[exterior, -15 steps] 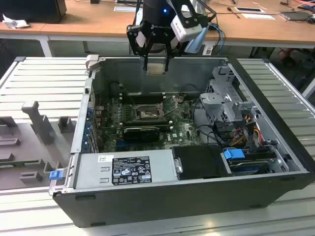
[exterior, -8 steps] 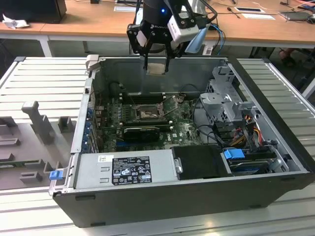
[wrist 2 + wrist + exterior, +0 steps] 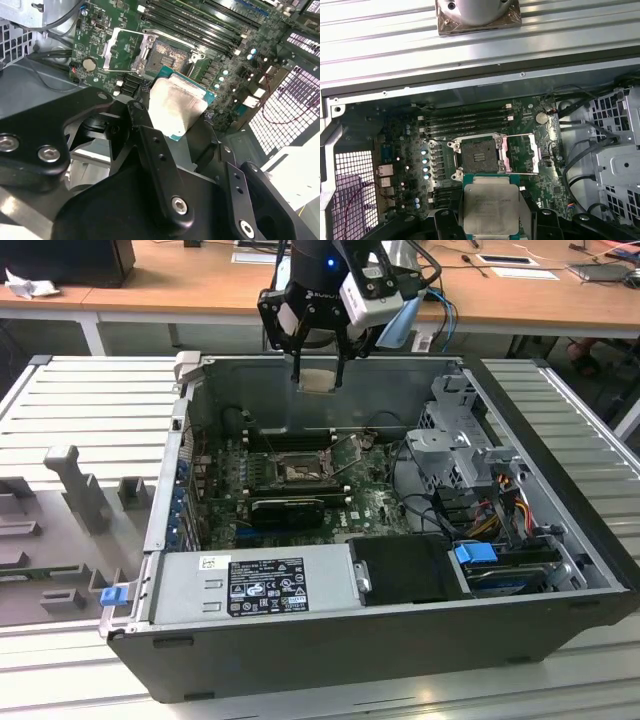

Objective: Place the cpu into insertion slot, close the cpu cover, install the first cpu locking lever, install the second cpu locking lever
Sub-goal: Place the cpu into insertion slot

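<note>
Wooden desks (image 3: 150,295) run along the far side of the room; on the ribbed grey table (image 3: 90,410) in front of them a computer case (image 3: 300,640) lies open on its side, so that the motherboard (image 3: 375,505) faces up and can be reached from above; the gripper (image 3: 318,378) hangs over the motherboard, clamped on two opposite edges of the cpu (image 3: 491,210), which sits level with its metal top up, a hold that leaves the underside free to seat; the insertion slot (image 3: 479,159) lies about straight below, its contact field bare; the cpu cover (image 3: 520,154) is swung open to the exterior view's right of the slot, clear of the way down; chip and slot are well apart.
</note>
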`<action>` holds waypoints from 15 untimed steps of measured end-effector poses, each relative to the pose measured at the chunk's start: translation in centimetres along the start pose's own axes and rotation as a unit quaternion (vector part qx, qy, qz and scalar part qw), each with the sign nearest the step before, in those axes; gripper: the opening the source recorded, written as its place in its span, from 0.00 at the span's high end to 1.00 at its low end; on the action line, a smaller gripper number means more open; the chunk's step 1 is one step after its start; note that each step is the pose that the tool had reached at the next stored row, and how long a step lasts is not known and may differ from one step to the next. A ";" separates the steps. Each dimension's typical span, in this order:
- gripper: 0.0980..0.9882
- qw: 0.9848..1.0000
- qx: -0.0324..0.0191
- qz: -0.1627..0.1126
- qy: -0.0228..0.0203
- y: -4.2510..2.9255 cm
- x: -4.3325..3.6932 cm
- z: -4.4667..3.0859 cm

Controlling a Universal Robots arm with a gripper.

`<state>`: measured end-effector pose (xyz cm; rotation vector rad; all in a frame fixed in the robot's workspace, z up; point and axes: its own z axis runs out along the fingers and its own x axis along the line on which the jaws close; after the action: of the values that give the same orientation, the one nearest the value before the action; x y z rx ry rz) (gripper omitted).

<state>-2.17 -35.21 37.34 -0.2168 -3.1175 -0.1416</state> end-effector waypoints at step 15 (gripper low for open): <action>0.51 1.000 0.000 0.019 -0.002 0.00 0.00 0.00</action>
<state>-2.17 -35.21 37.33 -0.2766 -3.1146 -0.1420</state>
